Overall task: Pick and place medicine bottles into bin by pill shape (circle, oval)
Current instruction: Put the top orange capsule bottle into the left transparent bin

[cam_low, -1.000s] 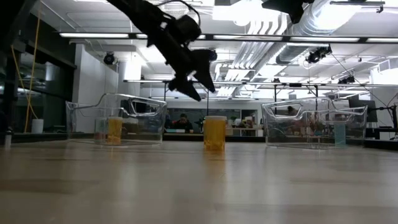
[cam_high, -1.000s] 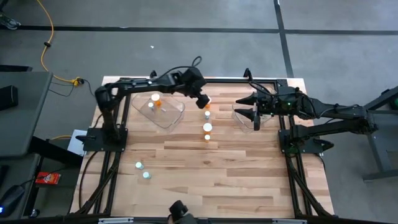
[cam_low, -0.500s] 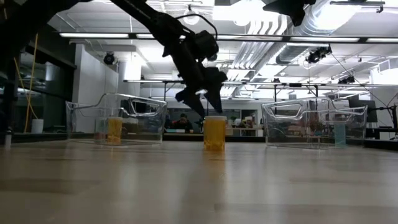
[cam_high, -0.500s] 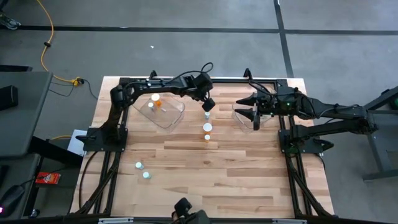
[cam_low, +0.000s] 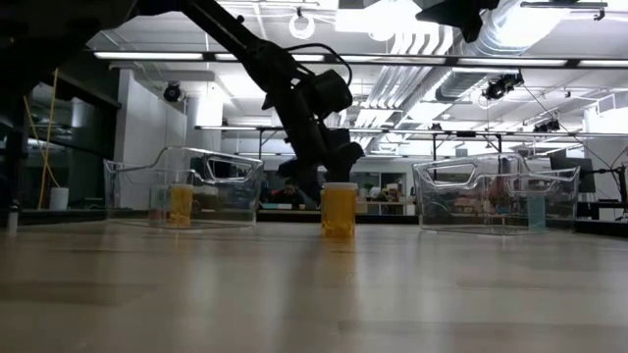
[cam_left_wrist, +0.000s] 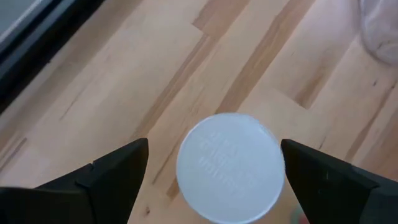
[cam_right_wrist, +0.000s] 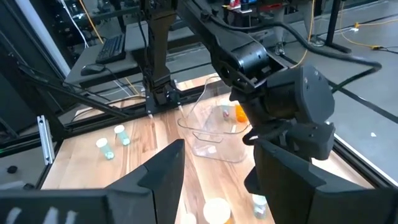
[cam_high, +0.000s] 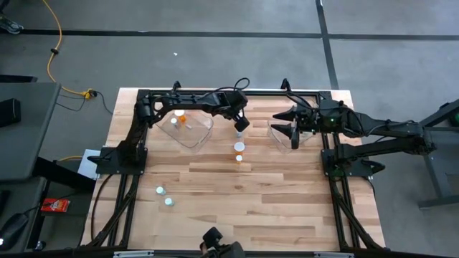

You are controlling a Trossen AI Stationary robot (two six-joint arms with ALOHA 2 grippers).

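A bottle with a white cap (cam_left_wrist: pixel 230 165) stands upright on the table. My left gripper (cam_left_wrist: pixel 214 144) is open and low over it, one finger on each side of the cap and apart from it; it also shows in the high view (cam_high: pixel 242 125). A pale bottle (cam_high: pixel 238 133) and two orange white-capped bottles (cam_high: pixel 239 147) (cam_high: pixel 239 158) stand in a row just nearer. Two pale bottles (cam_high: pixel 160 190) (cam_high: pixel 169 202) stand at the near left. My right gripper (cam_high: pixel 294 130) is open and empty above the right bin (cam_high: pixel 280 135).
The clear left bin (cam_high: pixel 192 127) holds an orange bottle (cam_high: pixel 179 115) and another white-capped one (cam_high: pixel 174 122). In the low view the right bin (cam_low: pixel 496 194) holds a pale teal bottle (cam_low: pixel 535 211). Bare wood lies across the table's near half.
My left gripper has gone down and a little toward the table's right and near edges, from high above the row of bottles to low around the white-capped one. It has stayed open. The bottles have not moved.
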